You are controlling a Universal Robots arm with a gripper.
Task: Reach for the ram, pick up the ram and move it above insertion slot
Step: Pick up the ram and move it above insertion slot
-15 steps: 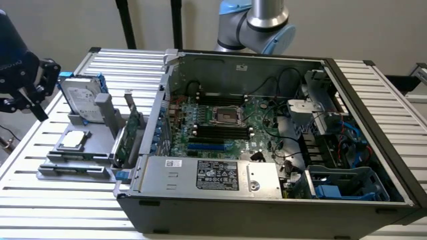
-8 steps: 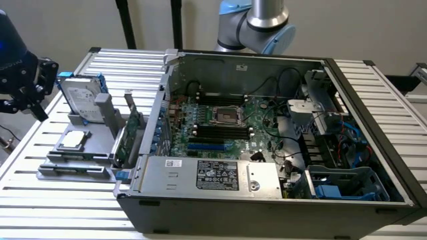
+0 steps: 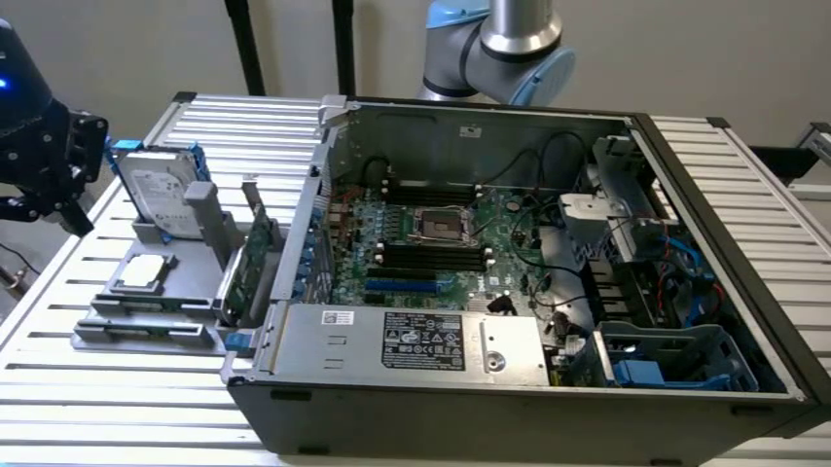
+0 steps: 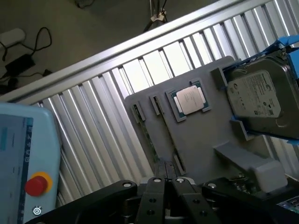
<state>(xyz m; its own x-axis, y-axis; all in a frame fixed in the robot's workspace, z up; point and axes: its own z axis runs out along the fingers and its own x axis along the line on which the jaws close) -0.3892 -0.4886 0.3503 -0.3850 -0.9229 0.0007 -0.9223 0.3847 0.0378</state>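
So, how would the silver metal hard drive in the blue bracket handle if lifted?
Likely stiff and heavy for its size: the silver hard drive looks solid metal. Standing on edge in the grey holder, it may tip.

The end effector (image 4: 167, 181) hovers closed, pointing downward.

**Landmark: computer case (image 3: 520, 423), lying open on the slatted table (image 3: 78, 389).**

- Motherboard (image 3: 429, 233): in the case, flat on its floor.
- Power supply (image 3: 415, 341): in the case, against the near wall, in front of the motherboard.
- Drive cage (image 3: 675, 355): in the case, near corner at the exterior view's right.
- Holder plate (image 3: 214, 263): on the table, just beside the case at the exterior view's left.
- Expansion card (image 3: 253, 263): upright, on the plate, at its side nearest the case.
- Hard drive (image 3: 162, 190): upright on the plate's far end.
- Processor (image 3: 143, 272): flat on the plate, in front of the drive.
- Gripper (image 4: 168, 182): farther from the case than the plate.
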